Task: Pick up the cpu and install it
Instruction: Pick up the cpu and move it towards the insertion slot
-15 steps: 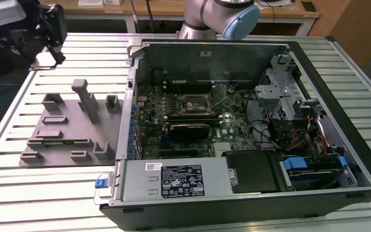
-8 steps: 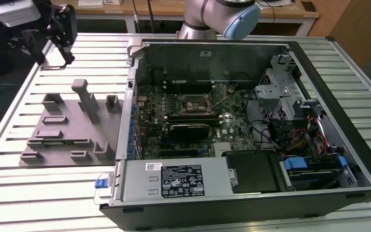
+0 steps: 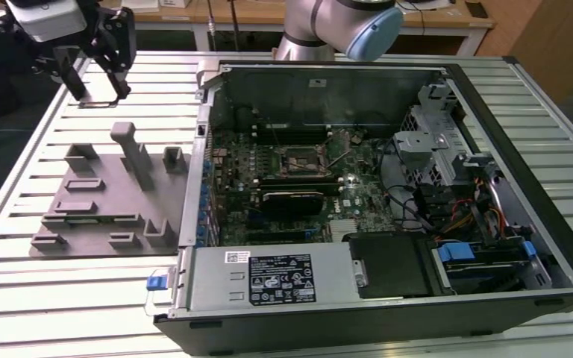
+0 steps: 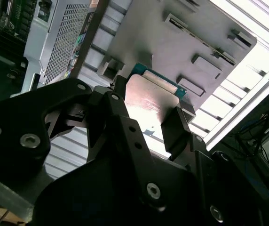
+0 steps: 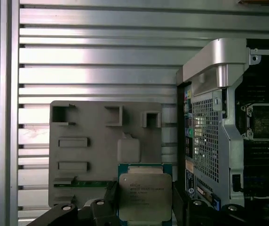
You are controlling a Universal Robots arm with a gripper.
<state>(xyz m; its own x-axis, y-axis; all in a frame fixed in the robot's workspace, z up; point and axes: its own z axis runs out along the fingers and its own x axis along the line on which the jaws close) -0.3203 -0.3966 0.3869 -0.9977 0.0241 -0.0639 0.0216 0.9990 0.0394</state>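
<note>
cpu (image 5: pixel 145 196): flat square chip, silvery-grey metal top up, paler green rim showing on its edges. It is held in the gripper, not on the fixture and not in the case.
cpu place: in the exterior view it is a thin pale slab between the fingertips, at the far end of the table on the exterior view's left. It is beyond the fixture and well apart from the socket.
gripper (image 3: pixel 95 95): dark two-finger tool with a pale camera block above it, pointing down over the table.
fingers (image 5: pixel 110 192): pinching the cpu on two opposite edges, spread just as wide as the chip, one on each side. The second wrist view shows the same grip, with a finger (image 4: pixel 174 128) pressed on the chip's edge.
fixture (image 3: pixel 107 195): large grey plastic plate with upright blocks and shallow recesses, flat on the table just beside the case, on the exterior view's left. In both wrist views it sits behind the held cpu.
table (image 3: pixel 27 291): slatted aluminium top, carries the fixture and the case.
computer case (image 3: pixel 386 328): black, lying on its side, side panel off, green motherboard exposed.
socket (image 3: pixel 301 159): dark square frame near the middle of the motherboard, with a thin metal lever beside it. The first wrist view also shows it inside the case.
arm (image 3: pixel 336 30): grey and blue joint at the far edge, behind the case.
</note>
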